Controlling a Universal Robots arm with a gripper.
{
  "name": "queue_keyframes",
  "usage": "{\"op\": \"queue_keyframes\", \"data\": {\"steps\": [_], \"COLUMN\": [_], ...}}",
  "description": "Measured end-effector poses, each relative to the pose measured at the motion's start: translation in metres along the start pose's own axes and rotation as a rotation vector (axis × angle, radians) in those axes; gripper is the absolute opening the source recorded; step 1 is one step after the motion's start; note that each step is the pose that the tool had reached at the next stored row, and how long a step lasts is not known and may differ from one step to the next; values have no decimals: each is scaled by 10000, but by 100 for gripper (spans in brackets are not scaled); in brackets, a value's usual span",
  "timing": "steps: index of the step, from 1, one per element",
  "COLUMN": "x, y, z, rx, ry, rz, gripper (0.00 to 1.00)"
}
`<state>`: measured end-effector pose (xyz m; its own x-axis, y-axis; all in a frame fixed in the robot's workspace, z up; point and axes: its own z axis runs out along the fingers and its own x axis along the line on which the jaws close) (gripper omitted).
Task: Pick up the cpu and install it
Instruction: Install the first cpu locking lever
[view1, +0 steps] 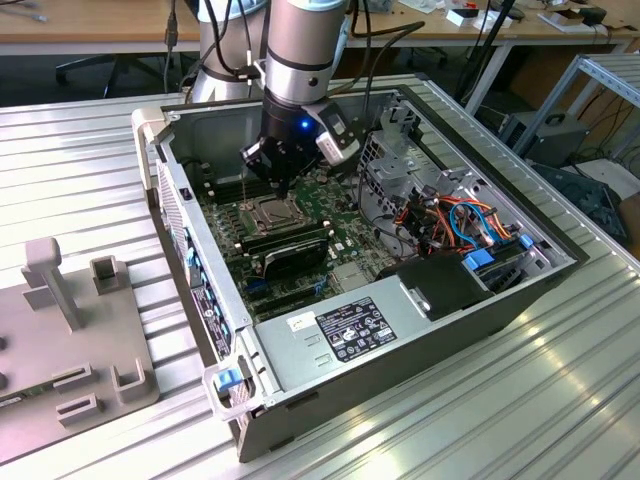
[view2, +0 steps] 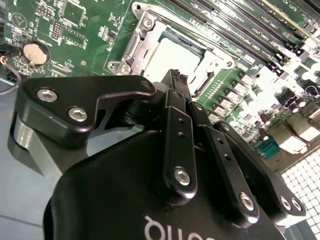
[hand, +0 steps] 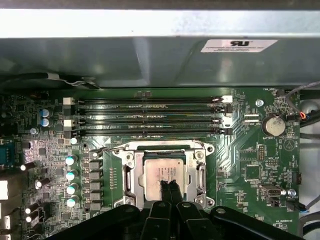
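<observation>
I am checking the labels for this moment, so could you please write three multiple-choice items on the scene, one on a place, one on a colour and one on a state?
1. Where does the cpu lie? A on the grey tray outside the case; B in the socket on the motherboard; C on the power supply.
2. What colour is the motherboard? A blue; B black; C green.
3. How is the gripper? A shut; B wide open; C shut on a memory stick.
Answers: 1 B, its metal top shows inside the socket frame; 2 C, the board is green in both wrist views; 3 A, it is closed above the cpu, holding nothing.
</observation>
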<state>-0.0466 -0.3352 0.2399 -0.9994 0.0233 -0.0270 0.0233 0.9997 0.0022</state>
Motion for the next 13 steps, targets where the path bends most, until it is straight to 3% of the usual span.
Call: {"op": "queue_keyframes", "data": {"steps": [8, 13], "x": [157, 171], "y": [-3, -3], "z": [6, 5], "rx": [34, 43], "ry": [0, 0], "rz": [-45, -50], "gripper": [11, 11]}}
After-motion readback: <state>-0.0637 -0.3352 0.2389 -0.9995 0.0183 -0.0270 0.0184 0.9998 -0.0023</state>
